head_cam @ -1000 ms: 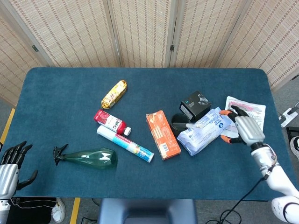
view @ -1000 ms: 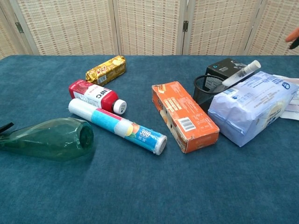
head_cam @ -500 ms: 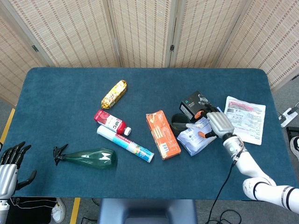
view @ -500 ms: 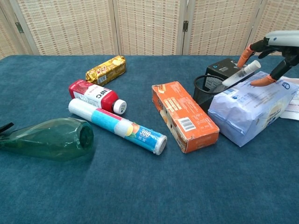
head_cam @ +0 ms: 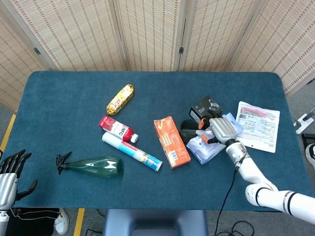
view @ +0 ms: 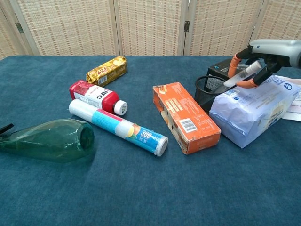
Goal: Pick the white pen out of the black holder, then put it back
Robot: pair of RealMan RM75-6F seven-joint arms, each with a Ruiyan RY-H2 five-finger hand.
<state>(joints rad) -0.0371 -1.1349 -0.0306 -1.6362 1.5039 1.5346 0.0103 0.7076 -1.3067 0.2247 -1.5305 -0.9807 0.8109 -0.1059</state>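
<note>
The white pen (head_cam: 202,132) (view: 241,75) leans to the right out of the black mesh holder (head_cam: 186,129) (view: 206,90), which stands right of the table's centre. My right hand (head_cam: 221,130) (view: 269,49) hovers over the pen's upper end. Its orange fingertips (view: 232,63) are spread above and below the shaft, with small gaps showing. My left hand (head_cam: 8,180) is off the table's near left corner, fingers apart and holding nothing.
A blue-white packet (view: 254,107) lies against the holder's right side, under my right hand. An orange box (head_cam: 171,141) lies to the holder's left, a black box (head_cam: 204,109) behind it, a white sachet (head_cam: 258,126) further right. A tube (head_cam: 132,151), a red bottle (head_cam: 116,128), a green spray bottle (head_cam: 93,166) and a gold bar (head_cam: 120,99) lie to the left.
My right hand has travelled left from over the white sachet to the pen, and its fingers now bracket the pen's upper end. The pen and the left hand have not moved.
</note>
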